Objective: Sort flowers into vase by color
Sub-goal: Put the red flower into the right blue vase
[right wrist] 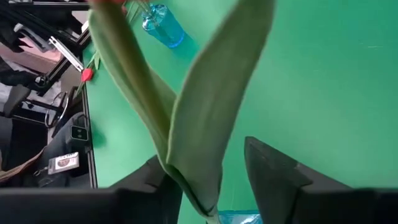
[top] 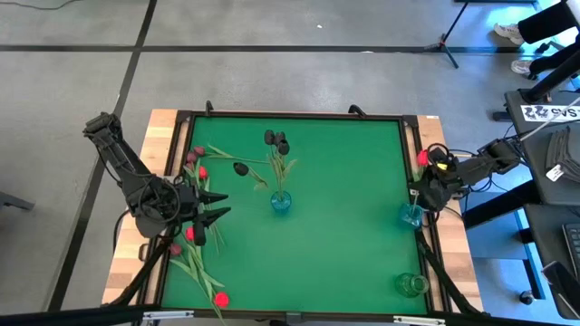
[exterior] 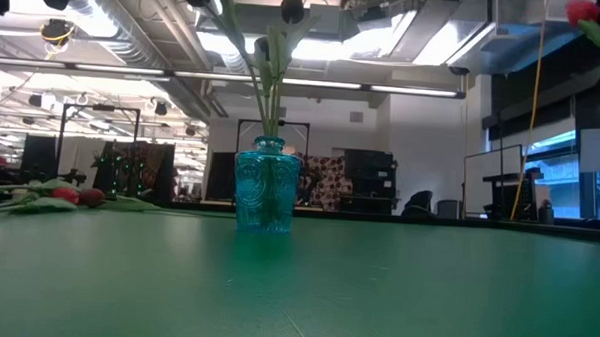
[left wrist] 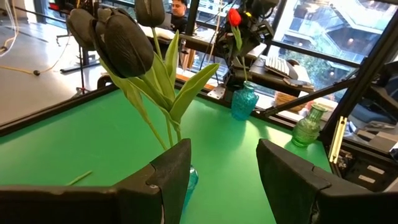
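Black tulips [top: 276, 140] stand with their stems in a blue vase [top: 281, 202] at the table's middle; the low view shows that blue vase [exterior: 267, 185] head-on. Red and maroon tulips [top: 193, 163] lie on the table's left side, with more [top: 192, 235] toward the near edge. My left gripper [top: 216, 205] is open well above them and holds nothing. My right gripper [top: 422, 187] hovers over a second blue vase [top: 410, 215] at the right edge. A red tulip [left wrist: 234, 17] rises from that vase [left wrist: 244, 99]. Its leaves [right wrist: 205, 106] pass between the open fingers of my right gripper [right wrist: 211, 180]. My right gripper stands open around the red tulip's leaves just above the vase's rim [right wrist: 239, 218]. One leaf [right wrist: 165, 155] runs close along a finger [right wrist: 158, 180]. I cannot tell whether they touch.
A green glass vase [top: 410, 285] stands at the near right corner. A single red tulip head [top: 220, 297] lies by the near edge. The green mat [top: 344, 244] is bordered by a raised dark frame. A person sits beyond the table's right side in the left wrist view.
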